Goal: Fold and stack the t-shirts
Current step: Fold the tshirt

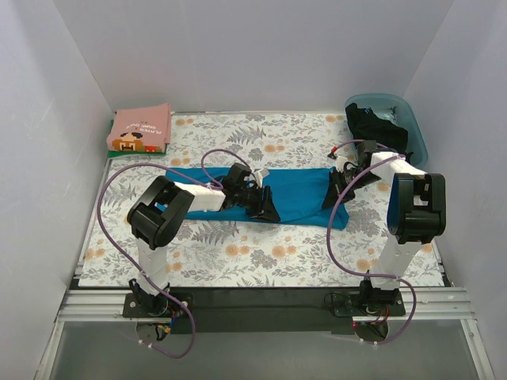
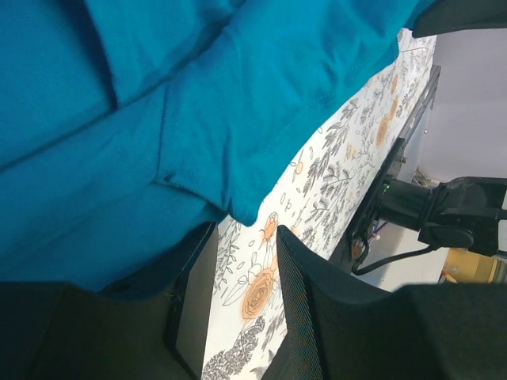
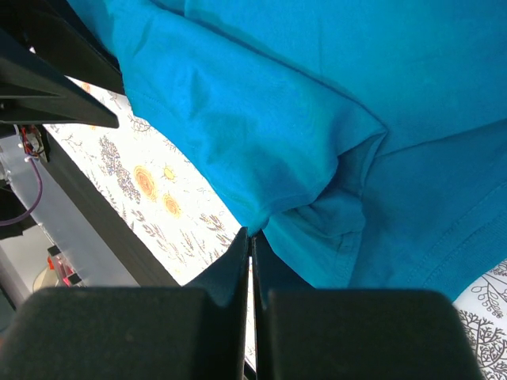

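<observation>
The teal-blue t-shirt lies folded into a long band across the middle of the floral table cover. My left gripper sits at the band's front edge, just right of its middle. In the left wrist view, that left gripper stands open with only floral cover between its fingers, and a teal-blue t-shirt corner hangs just past its tips. My right gripper is at the band's right end. In the right wrist view, the right gripper is shut on a fold of the teal-blue t-shirt.
A folded pink t-shirt with a pixel print rests at the back left corner, a green edge under it. A black t-shirt lies in the translucent blue tub at the back right. White walls enclose three sides.
</observation>
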Motion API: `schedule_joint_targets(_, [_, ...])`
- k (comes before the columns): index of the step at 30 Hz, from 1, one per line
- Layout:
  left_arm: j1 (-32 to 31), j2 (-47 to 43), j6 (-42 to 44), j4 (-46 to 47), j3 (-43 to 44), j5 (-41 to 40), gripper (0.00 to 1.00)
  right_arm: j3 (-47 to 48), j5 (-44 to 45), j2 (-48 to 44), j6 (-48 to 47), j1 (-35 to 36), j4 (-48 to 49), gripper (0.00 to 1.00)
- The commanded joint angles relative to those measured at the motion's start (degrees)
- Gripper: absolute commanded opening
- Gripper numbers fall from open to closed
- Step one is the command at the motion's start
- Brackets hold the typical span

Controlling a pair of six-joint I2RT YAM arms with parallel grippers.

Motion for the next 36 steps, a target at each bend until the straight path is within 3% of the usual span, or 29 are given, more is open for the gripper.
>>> schedule_joint_targets(1, [-0.7,0.4,0.2,-0.7,2.4,-0.5,0.35,0.7,-1.3,-1.1,-0.6,0.0,-0.2,0.01])
schedule_joint_targets(8, [-1.7,1.6,-0.9,0.0,3.5,-0.3,0.34,0.9,-1.8,-1.0,-0.7,0.0,-0.3,0.01])
schedule_joint_targets(15, [-1.7,0.2,-1.8,0.7,3.3,0.4,0.04,3.0,-2.4,-0.7,-0.3,0.1,-0.4,0.01])
schedule_joint_targets(18, [-1.0,-0.4,-2.0,0.8,3.1,1.2,0.0,5.4,-2.6,0.2,0.3,0.1,-0.7,0.01])
schedule_joint_targets(26, [1.7,-2.5,-3.0,1.8,2.3,2.8,0.0,11.7,-2.9,3.5,1.7,0.6,-1.2,0.01])
schedule_joint_targets(27, [1.6,-2.5,-2.7,1.5,2.5,3.2,0.03,11.7,-2.8,3.6,1.7,0.7,-1.3,0.01])
schedule_joint_targets(28, [1.5,-2.6,-2.5,1.3,2.5,1.8,0.14,11.3,-2.6,3.5,1.6,0.9,-1.3,0.01])
schedule_joint_targets(29, [1.4,-3.3,-1.2,1.0,2.2,0.9,0.3,10.9,-2.6,3.5,1.5,1.0,-1.3,0.01])
schedule_joint_targets(32, [-0.1,-5.2,6.6,-0.8,2.1,-2.6,0.34,9.2,-2.5,3.1,1.2,1.1,-1.3,0.01])
schedule_joint_targets(36, [-1.5,-10.1,25.0,3.2,-0.9,-6.3,0.34,8.4,-2.6,3.1,1.0,1.2,-1.1,0.01])
